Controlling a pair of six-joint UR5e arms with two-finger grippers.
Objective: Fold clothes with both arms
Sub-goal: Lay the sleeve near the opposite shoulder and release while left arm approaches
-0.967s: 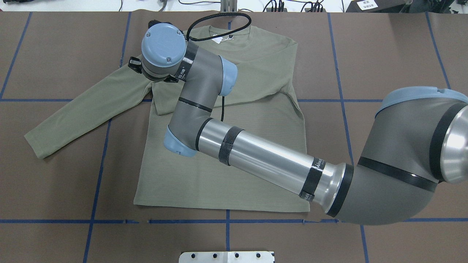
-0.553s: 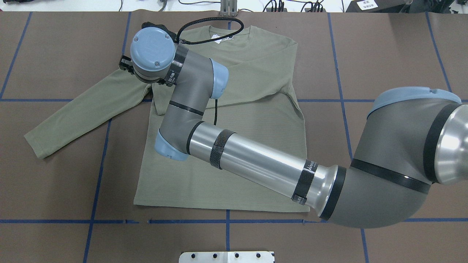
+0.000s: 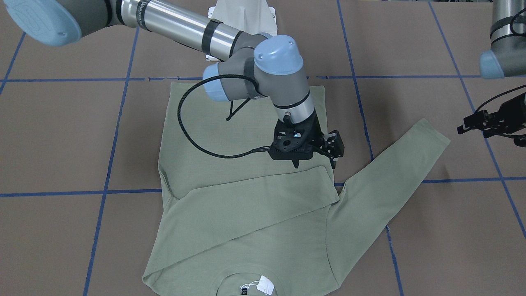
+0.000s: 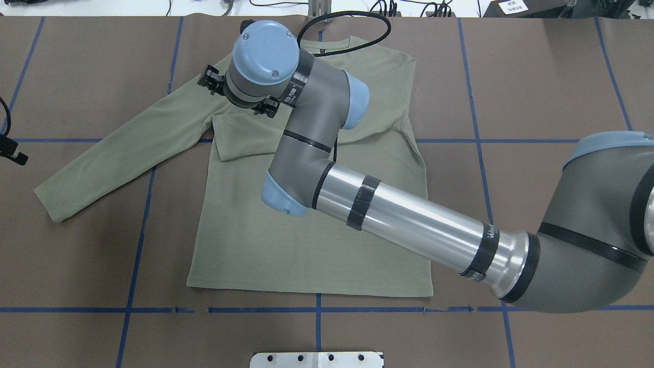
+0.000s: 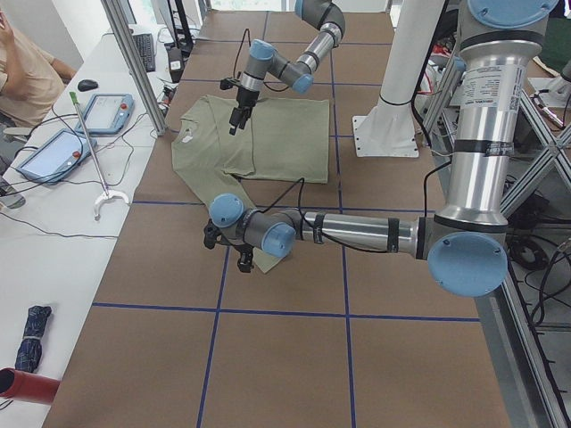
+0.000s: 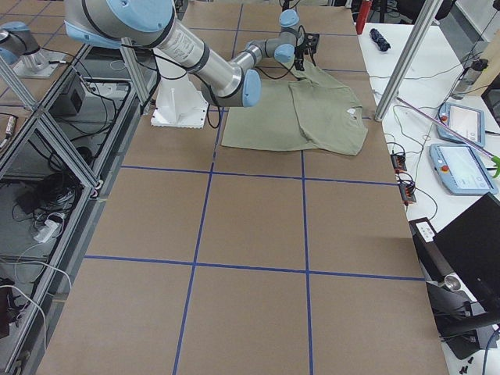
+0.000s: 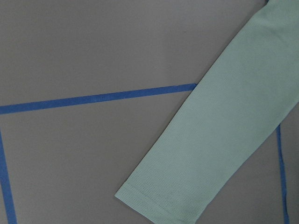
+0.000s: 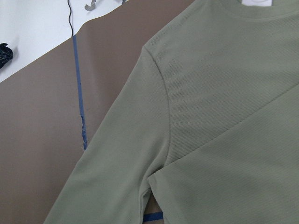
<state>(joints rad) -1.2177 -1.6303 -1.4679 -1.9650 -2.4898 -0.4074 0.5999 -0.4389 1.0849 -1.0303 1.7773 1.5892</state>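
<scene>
— Where's the long-sleeved shirt (image 4: 306, 245)?

— Flat on the brown bench (image 4: 536, 76), with the collar away from the robot and the hem toward its base. One sleeve (image 3: 254, 197) is folded across the chest. The other sleeve (image 4: 117, 148) lies stretched out to the robot's left.

— And the right pincer (image 3: 314, 163)?

— Released, fingers apart, gripping nothing, over the folded sleeve's cuff end.

— The left pincer (image 3: 468, 123)?

— Near the outstretched cuff (image 7: 163, 200). It's released, gripping nothing.

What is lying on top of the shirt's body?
One sleeve lies folded across the chest of the shirt, cuff near the other armpit. The open right gripper is poised by the cuff. Fabric under that sleeve is hidden.
</scene>
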